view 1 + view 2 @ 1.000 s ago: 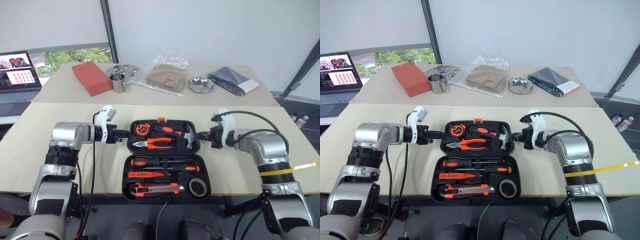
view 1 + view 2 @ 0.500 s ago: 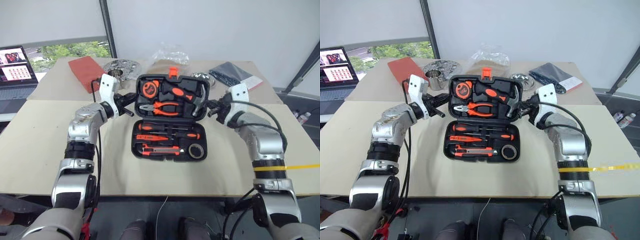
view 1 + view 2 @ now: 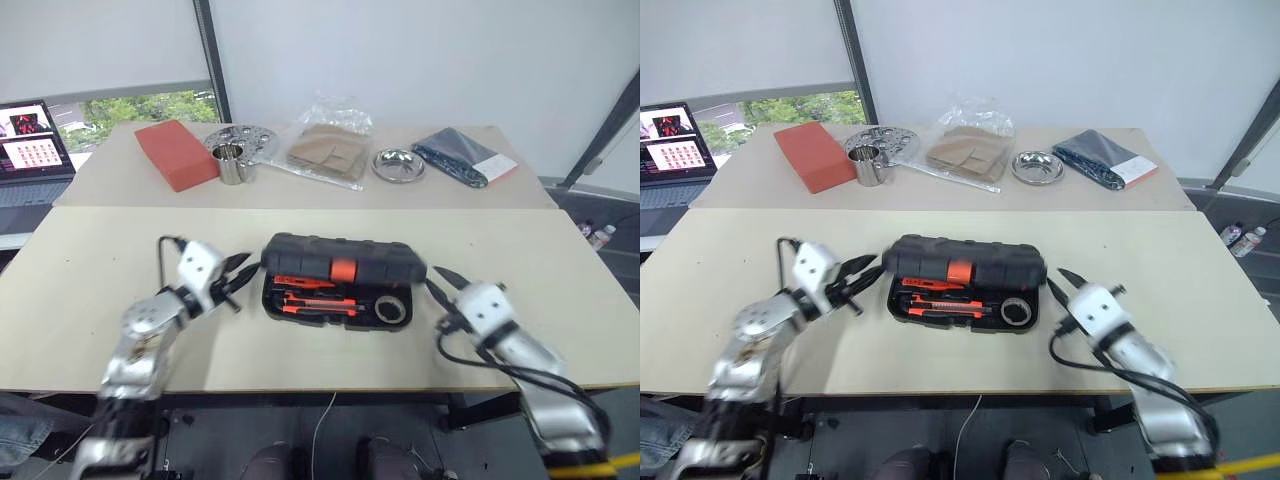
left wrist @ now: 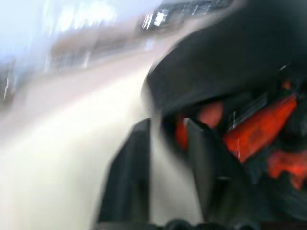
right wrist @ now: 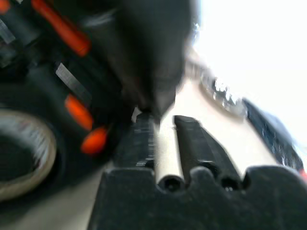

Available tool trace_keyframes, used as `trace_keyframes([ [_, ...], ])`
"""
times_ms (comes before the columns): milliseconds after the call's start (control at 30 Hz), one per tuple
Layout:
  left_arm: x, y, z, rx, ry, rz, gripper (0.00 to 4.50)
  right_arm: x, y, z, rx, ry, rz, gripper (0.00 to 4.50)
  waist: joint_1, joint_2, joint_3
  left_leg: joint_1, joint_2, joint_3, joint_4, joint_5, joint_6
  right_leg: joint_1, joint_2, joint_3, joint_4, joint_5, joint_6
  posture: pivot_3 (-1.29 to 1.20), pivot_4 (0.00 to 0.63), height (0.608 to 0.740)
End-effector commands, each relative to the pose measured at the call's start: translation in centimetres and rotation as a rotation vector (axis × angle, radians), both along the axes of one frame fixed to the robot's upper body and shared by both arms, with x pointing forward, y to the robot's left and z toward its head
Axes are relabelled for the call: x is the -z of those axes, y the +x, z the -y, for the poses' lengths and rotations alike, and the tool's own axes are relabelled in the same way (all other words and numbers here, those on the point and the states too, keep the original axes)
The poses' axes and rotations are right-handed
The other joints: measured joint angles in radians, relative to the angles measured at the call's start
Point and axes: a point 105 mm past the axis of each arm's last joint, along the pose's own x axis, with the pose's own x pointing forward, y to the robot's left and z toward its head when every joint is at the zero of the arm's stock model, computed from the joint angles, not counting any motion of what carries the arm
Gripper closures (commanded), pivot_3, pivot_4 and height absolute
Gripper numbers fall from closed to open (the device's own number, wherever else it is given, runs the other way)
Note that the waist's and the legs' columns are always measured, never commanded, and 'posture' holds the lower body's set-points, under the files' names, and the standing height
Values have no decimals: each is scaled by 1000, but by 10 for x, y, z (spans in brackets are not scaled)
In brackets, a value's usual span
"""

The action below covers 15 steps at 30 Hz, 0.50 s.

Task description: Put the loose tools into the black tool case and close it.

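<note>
Case [image 3: 338, 283] sits mid-table, lid [image 3: 340, 259] dropping but not shut, tools [image 3: 318, 303] visible inside. Left gripper [image 3: 240, 272] at its 9 o'clock, right gripper [image 3: 443, 283] at 3 o'clock, both jaws spread, empty. Risk: lid rests ajar on a proud handle, latch [image 3: 343, 270] unclicked.

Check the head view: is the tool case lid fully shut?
No, the black tool case lid is partly lowered, with orange tools and the tape roll visible in the open front gap.
</note>
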Motion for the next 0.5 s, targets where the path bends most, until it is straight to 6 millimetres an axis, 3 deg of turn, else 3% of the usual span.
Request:
trace_keyframes([
  [33,-24,-31,-16,116,-90,-160,1676,-24,-31,1,-134,51,-108,2433,2,0,0,0,1,0,0,0,0,0,0,0,1,0,0,0,150,734],
  [133,-22,-33,-35,114,-35,-233,1676,-6,-59,-6,-267,32,-312,2433,14,0,0,4,5,-2,2,1,-1,1,-2,0,2,1,0,0,150,734],
  [200,-21,-15,-44,82,40,-201,1676,8,-72,-12,-338,14,-425,2433,29,2,-1,9,4,-2,2,-2,4,3,-4,-1,2,-1,-2,0,150,734],
  [267,-25,12,-45,54,58,-158,2214,20,-79,-21,-404,-7,-497,2943,42,2,-1,9,3,-1,2,-5,8,2,-6,-1,3,-1,-2,0,150,734],
  [300,-28,24,-40,68,73,-139,2384,26,-83,-27,-440,-27,-534,3138,48,0,-1,9,1,-1,2,-5,8,2,-5,-2,4,-1,-2,0,150,734],
  [433,-28,63,3,205,190,-67,3924,34,-78,-48,-536,-91,-544,4500,60,-4,-3,0,1,0,9,-2,4,0,-4,-3,5,2,-5,0,150,734],
  [467,-30,71,14,235,201,-45,4316,35,-75,-52,-553,-103,-545,4500,60,-5,-3,-4,1,0,12,-3,5,-2,-3,-3,8,5,-9,0,150,734],
  [500,-32,81,31,264,220,-20,4417,35,-72,-59,-587,-120,-544,4500,59,-5,-3,-7,-1,0,13,-2,6,-4,-5,-3,9,5,-9,0,150,734],
])
